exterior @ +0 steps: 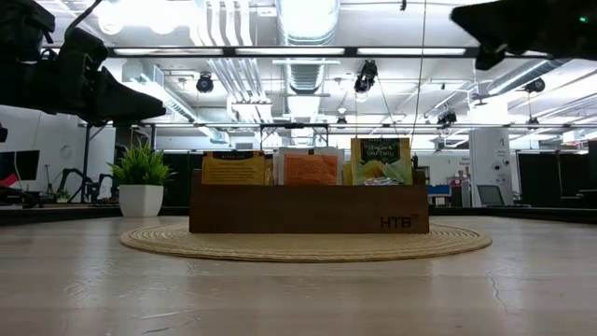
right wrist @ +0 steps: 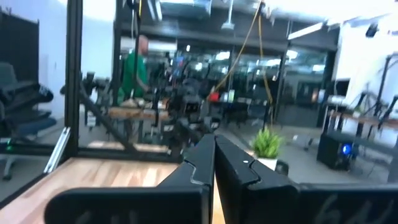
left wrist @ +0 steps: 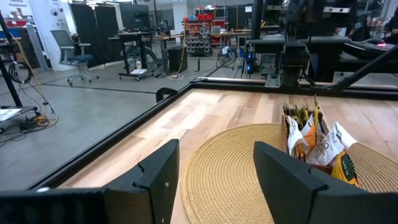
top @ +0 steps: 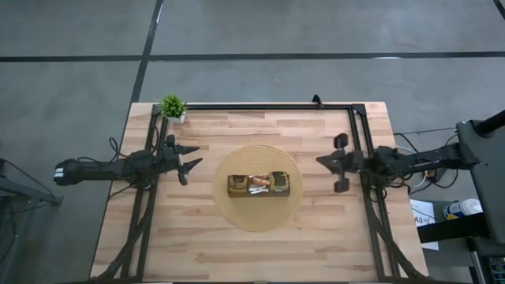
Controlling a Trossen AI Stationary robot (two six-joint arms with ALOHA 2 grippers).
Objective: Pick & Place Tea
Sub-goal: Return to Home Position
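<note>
Out on the left, the left claw (top: 192, 156) hangs above the worktop (top: 316, 237), fingers spread apart and holding nothing, well clear of the woven mat (top: 237, 217). The potted plant (top: 172, 106) sits at the far corner. Dead centre on that mat is the wooden organizer (exterior: 280, 213), with the tea sachets (exterior: 310, 168) standing in its three sections. Over on the right, the right claw (top: 322, 160) is pressed together, empty, and also off the mat.

The danger, I'd say: those sachets stand loose and taller than the organizer's wall, so an arm swinging low across the middle could clip one and tip it out.

Only the low view shows that height and the three groups: yellow-orange, orange-and-white, green-and-yellow. From above you get just crumpled tops. The left wrist view catches sachets fanning unevenly. The right wrist view shows no tea, only the plant and a person in green beyond the worktop.
</note>
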